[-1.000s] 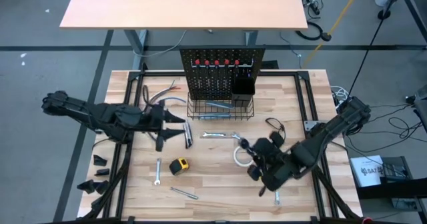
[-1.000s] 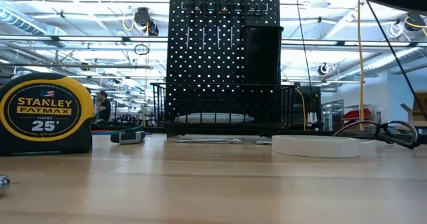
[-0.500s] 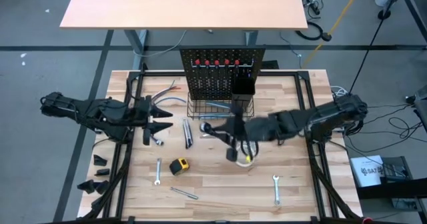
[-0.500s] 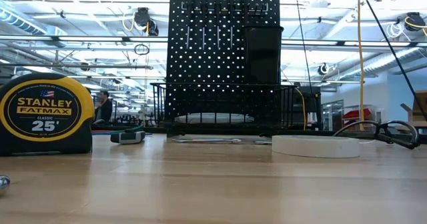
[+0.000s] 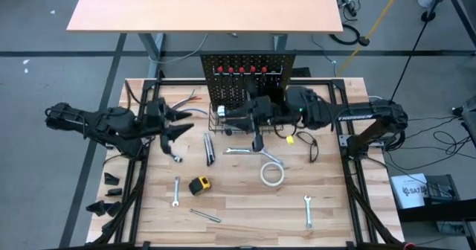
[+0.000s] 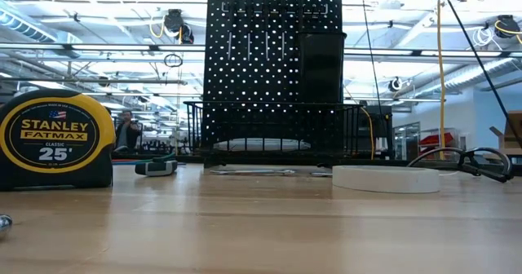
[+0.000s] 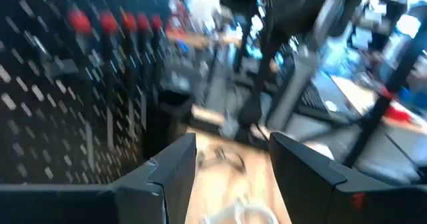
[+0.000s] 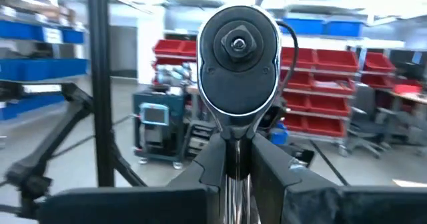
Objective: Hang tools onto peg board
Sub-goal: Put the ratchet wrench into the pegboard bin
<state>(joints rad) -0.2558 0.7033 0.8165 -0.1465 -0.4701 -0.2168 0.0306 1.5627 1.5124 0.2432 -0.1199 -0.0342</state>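
A black peg board (image 5: 248, 75) stands upright at the 12 o'clock edge of the wooden worktop (image 5: 238, 205), with 5 red-handled screwdrivers (image 5: 241, 70) already hung along its top and a wire basket (image 5: 245, 120) at its foot.

The right gripper (image 5: 256, 140) hovers just in front of that basket, jaws clamped on a silver ratchet wrench (image 8: 239, 51). In the right wrist view the round head of the wrench stands up above the jaws, so its long axis runs across them. The board lies at about 12 o'clock from this gripper, close by, so the right arm is the nearer one for the hang.

The left gripper (image 5: 175, 127) waits toward 9 o'clock, jaws apart and holding nothing.

Loose on the worktop are a white tape roll (image 5: 271, 174), a yellow tape measure (image 5: 199, 184), small wrenches (image 5: 176, 191) and a grey knife (image 5: 209, 147).
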